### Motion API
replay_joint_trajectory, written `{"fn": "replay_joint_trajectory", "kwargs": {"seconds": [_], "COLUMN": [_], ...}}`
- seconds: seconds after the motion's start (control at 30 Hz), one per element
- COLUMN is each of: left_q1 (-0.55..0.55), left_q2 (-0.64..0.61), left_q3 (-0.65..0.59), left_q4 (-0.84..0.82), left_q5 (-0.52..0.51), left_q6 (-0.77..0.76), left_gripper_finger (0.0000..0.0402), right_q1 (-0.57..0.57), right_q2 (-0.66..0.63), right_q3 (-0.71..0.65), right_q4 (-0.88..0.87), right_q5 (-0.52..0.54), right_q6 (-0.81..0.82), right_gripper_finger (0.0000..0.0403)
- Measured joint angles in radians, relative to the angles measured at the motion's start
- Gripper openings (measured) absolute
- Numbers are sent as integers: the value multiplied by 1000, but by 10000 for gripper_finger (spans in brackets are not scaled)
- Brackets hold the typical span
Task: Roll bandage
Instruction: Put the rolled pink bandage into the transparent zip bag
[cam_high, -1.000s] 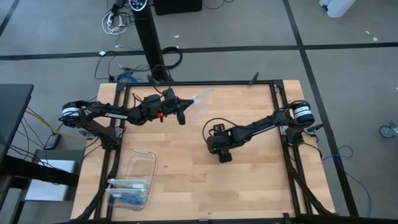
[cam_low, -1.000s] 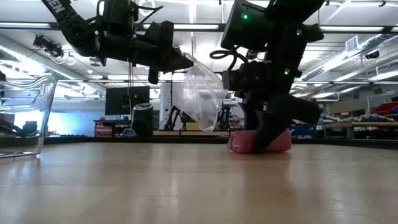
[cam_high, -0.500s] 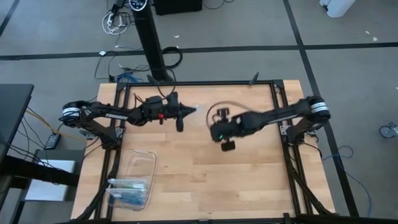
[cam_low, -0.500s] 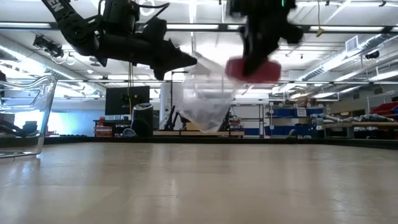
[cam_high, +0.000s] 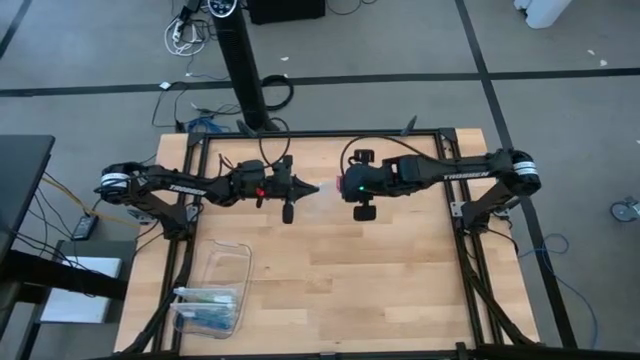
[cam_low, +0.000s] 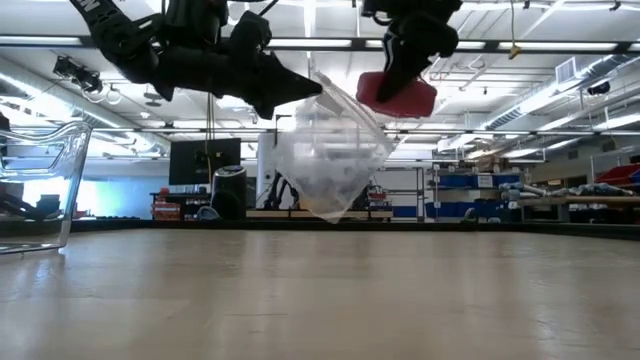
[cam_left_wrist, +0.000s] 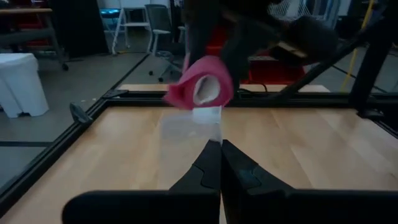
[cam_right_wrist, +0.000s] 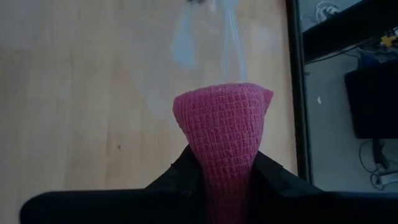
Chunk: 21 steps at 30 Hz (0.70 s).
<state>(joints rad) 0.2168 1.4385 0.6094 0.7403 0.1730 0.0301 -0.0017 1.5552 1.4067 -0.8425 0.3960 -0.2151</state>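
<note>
Magenta-pink, waffle-textured soft fabric bandage roll (cam_low: 398, 95) hangs upper centre of the low view, pinched in the right gripper (cam_right_wrist: 225, 163); light and squashy, best held mid-roll. The left gripper (cam_left_wrist: 220, 160), closed, pinches a clear plastic bag (cam_low: 330, 160)

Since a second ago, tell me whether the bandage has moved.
Yes. The bandage, shut in the right gripper, has risen off the table and gone left in the low view, now beside the clear plastic bag.
</note>
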Motion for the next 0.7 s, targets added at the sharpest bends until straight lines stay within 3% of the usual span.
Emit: {"fn": "replay_joint_trajectory", "kwargs": {"seconds": [0.57, 0.7], "left_q1": [-11, -11], "left_q2": [0, 0], "left_q3": [43, 43], "left_q4": [-112, -105], "left_q5": [-4, -13], "left_q6": [41, 41], "left_gripper_finger": [0, 0], "right_q1": [-22, -22], "right_q2": [-26, -24], "right_q3": [0, 0], "right_q4": [-22, -20], "right_q5": [23, -20], "right_q6": [38, 45], "right_gripper_finger": [72, 72]}}
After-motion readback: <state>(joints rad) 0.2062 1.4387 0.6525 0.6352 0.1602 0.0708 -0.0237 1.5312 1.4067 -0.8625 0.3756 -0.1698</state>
